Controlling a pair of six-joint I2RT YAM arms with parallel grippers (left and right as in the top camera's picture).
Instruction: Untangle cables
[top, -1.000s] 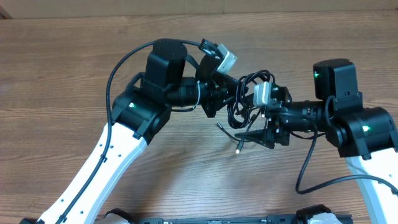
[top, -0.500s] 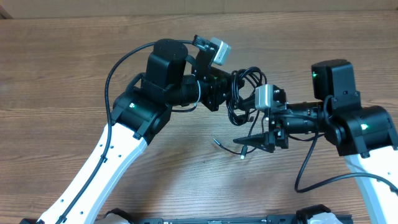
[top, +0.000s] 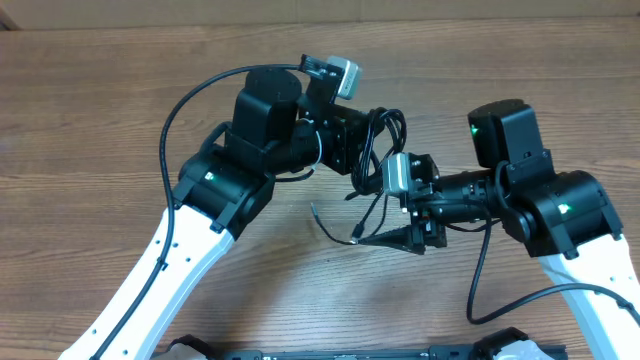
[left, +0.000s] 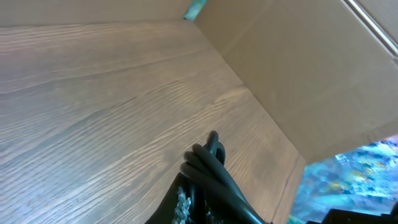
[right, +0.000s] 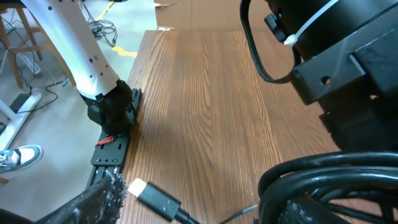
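The cables (top: 385, 128) are a bundle of thin black cords held above the wooden table between the two arms. My left gripper (top: 366, 150) is shut on the bundle's upper loops; in the left wrist view the cords (left: 210, 163) rise from between its fingers (left: 186, 202). Two loose ends hang down, one bare-tipped (top: 318, 213) and one with a plug (top: 354, 240). My right gripper (top: 388, 215) stands open just below the bundle. In the right wrist view the plug (right: 148, 194) lies between its jaws, and cable loops (right: 323, 180) cover the right finger.
A cardboard wall (left: 298, 68) runs along the table's far edge. The left arm's base (right: 112, 115) sits at the table's near edge. The wooden tabletop (top: 90, 120) stretches to the left of both arms.
Both grippers have moved left with the bundle, and the left wrist has turned upward. The loose ends have shifted left in the air. The right jaws have narrowed slightly.
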